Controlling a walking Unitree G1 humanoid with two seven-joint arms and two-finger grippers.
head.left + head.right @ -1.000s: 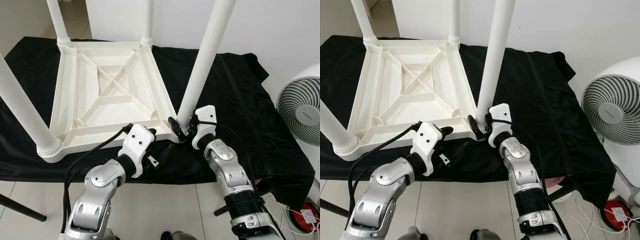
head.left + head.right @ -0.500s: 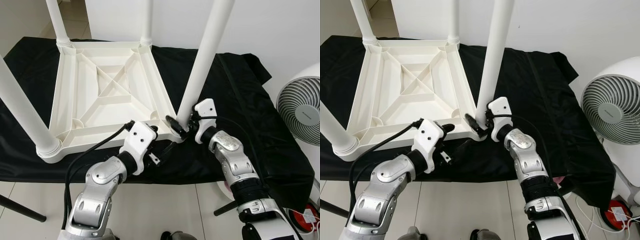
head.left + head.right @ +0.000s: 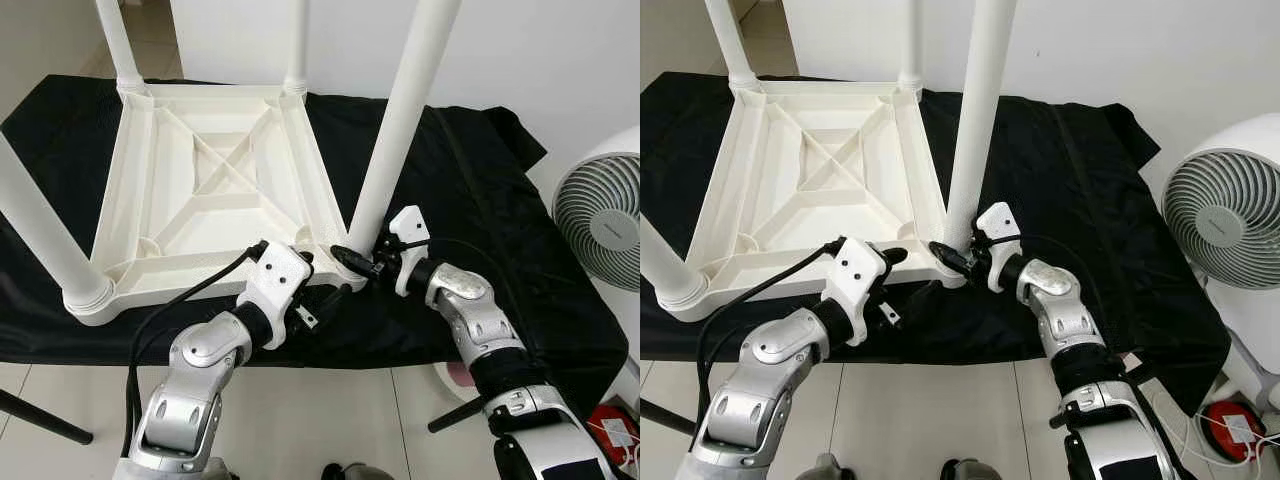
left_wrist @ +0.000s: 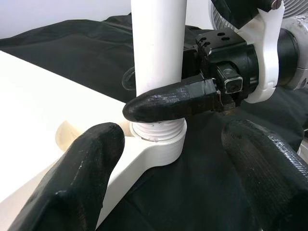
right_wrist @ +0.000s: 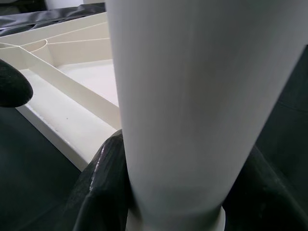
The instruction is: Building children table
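while the right pincer point(image 3: 358, 262) is clamping the upright leg point(image 3: 395, 140) at its base, the left pincer point(image 3: 318, 293) (spread wide) is waiting beside it.

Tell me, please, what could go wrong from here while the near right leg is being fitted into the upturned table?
The right gripper clamps the leg only at its base, so the tall leg may lean and cross-thread in the corner socket. The left gripper sits open beside the table frame, not holding it, so the frame might slide on the black cloth.
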